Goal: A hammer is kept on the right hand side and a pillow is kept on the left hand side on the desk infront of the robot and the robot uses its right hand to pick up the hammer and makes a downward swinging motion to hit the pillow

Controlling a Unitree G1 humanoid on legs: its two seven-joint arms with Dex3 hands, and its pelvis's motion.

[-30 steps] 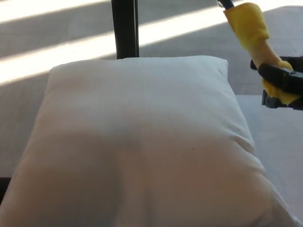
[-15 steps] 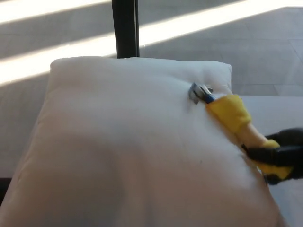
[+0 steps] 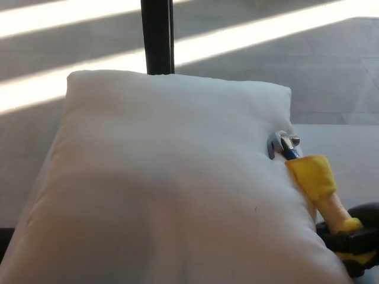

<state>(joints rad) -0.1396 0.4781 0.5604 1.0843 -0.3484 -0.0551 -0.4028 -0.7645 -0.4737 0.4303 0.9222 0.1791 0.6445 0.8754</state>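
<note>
A large white pillow (image 3: 172,183) fills most of the head view. The hammer (image 3: 311,177) has a yellow handle and a grey metal head (image 3: 281,144); the head presses into the pillow's right side, near its far right corner. My right hand (image 3: 354,242), black, is at the lower right edge, shut on the hammer's handle end. My left hand does not show.
A dark upright post (image 3: 157,35) stands behind the pillow. The white desk top (image 3: 346,160) shows to the right of the pillow. Beyond lies a grey floor (image 3: 266,53) with bright sun stripes.
The hammer swung down from the upper right onto the pillow. Since half a second ago its head has slid right and toward me, and my right hand has dropped lower.
</note>
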